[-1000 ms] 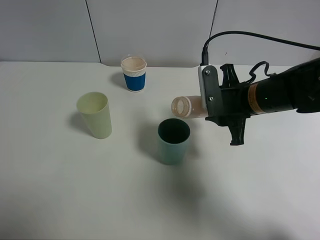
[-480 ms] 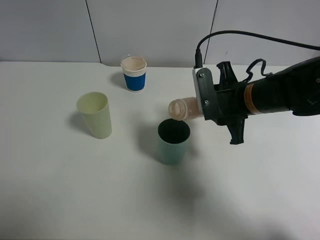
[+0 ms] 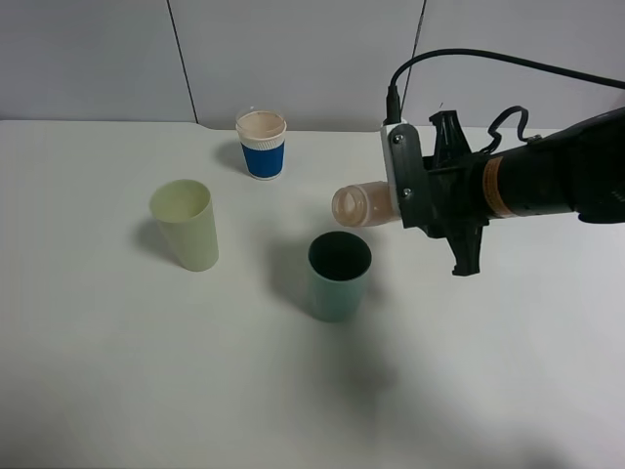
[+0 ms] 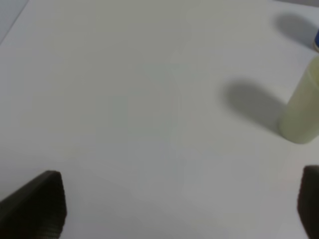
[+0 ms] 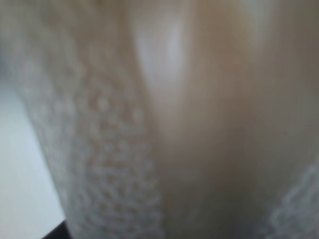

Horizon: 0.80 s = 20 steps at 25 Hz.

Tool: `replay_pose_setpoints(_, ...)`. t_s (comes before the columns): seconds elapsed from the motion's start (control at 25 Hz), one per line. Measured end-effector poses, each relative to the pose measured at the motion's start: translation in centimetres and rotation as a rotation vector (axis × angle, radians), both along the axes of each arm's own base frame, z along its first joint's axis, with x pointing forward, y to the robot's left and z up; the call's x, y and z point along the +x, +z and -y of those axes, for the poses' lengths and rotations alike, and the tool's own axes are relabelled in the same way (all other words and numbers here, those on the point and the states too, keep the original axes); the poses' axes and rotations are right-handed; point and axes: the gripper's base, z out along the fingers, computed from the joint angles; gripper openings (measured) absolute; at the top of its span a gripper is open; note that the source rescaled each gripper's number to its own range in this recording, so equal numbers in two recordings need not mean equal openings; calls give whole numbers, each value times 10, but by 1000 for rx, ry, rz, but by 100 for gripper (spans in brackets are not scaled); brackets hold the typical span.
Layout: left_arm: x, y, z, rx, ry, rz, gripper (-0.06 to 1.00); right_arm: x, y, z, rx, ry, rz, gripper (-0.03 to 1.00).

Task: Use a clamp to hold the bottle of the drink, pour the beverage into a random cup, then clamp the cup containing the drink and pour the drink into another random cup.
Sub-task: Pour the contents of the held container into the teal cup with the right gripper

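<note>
R gripper (image 3: 398,203) pinching bottle (image 3: 357,204), tipped flat, mouth at 12 o'clock of teal cup (image 3: 339,278). Centre mouth over rim before tilting more; pour slow. L gripper (image 4: 172,209) spread, idle.

The right tool (image 3: 398,200) grips the bottle (image 3: 359,204) in the air. The bottle lies almost on its side, with its open mouth toward the left edge of the tabletop (image 3: 117,391). The mouth hangs above the teal cup (image 3: 338,283), a little to its far side. The pale green cup (image 3: 186,230) stands upright nearer the left edge. A blue-sleeved paper cup (image 3: 262,147) stands near the far edge.
</note>
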Motion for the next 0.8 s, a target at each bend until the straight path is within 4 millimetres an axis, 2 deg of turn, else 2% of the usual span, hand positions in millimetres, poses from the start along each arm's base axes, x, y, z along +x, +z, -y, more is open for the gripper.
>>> replay_pose_setpoints(0.8,0,0,0,0,0,0,80,1,0,3,-32,-10,18,0)
